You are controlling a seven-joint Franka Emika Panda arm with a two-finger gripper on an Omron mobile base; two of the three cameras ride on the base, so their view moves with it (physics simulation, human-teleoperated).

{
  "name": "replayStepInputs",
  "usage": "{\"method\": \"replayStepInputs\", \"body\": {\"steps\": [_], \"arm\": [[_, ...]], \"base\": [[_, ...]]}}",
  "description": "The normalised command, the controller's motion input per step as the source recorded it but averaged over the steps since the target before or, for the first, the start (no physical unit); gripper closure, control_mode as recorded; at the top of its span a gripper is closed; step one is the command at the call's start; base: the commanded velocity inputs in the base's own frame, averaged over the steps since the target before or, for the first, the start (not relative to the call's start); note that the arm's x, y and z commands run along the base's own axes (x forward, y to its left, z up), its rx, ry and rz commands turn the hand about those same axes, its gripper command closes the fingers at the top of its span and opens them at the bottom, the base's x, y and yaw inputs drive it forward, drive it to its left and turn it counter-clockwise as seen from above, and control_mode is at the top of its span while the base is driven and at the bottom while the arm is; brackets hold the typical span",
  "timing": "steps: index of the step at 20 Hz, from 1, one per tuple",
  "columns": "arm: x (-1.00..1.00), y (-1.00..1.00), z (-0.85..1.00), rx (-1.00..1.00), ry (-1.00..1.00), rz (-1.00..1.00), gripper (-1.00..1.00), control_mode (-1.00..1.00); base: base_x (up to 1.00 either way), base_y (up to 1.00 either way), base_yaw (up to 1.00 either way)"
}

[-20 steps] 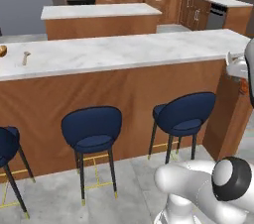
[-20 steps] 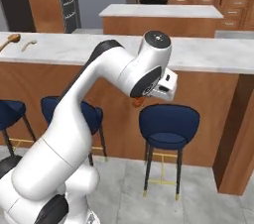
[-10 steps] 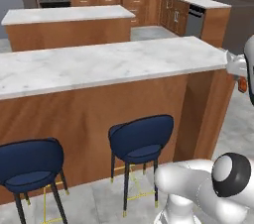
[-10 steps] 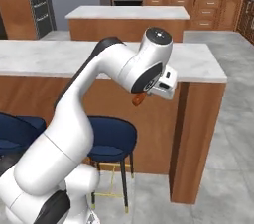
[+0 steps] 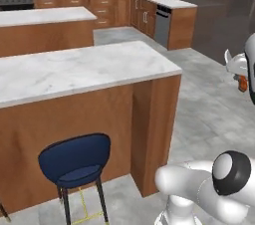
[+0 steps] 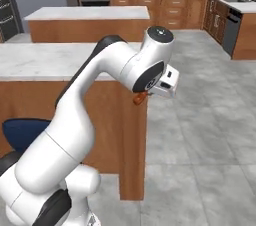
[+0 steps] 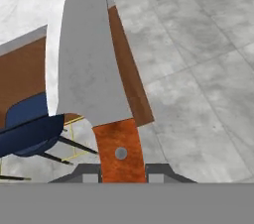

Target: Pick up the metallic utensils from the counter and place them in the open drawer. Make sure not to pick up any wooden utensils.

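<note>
To the left of the pincer (image 6: pixel 150 94) and lower, the tabletop (image 6: pixel 45 62) is seen. The grey-bladed utensil (image 7: pixel 87 59) is pinched by its reddish-brown handle (image 7: pixel 119 151) in the pincer, held over the tiled floor (image 6: pixel 200 135).

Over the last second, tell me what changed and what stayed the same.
The base drove along the counter toward its end, so the whole view shifted: the spoons at its far left and two stools have passed out of view; one stool and the counter's end panel now show. The gripper stayed shut on the grey-bladed utensil, arm pose unchanged.
</note>
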Motion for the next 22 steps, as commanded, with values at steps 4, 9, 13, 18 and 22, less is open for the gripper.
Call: {"method": "replayStepInputs", "body": {"steps": [4, 9, 13, 18, 22], "arm": [[0.0, 0.0, 0.0, 0.0, 0.0, 0.0, 1.0, 1.0], [0.0, 0.0, 0.0, 0.0, 0.0, 0.0, 1.0, 1.0], [0.0, 0.0, 0.0, 0.0, 0.0, 0.0, 1.0, 1.0], [0.0, 0.0, 0.0, 0.0, 0.0, 0.0, 1.0, 1.0], [0.0, 0.0, 0.0, 0.0, 0.0, 0.0, 1.0, 1.0]], "base": [[0.69, -1.0, -0.15], [1.0, -1.0, -0.07], [1.0, -1.0, 0.0], [1.0, -0.66, 0.25], [1.0, -0.34, 0.29]]}}
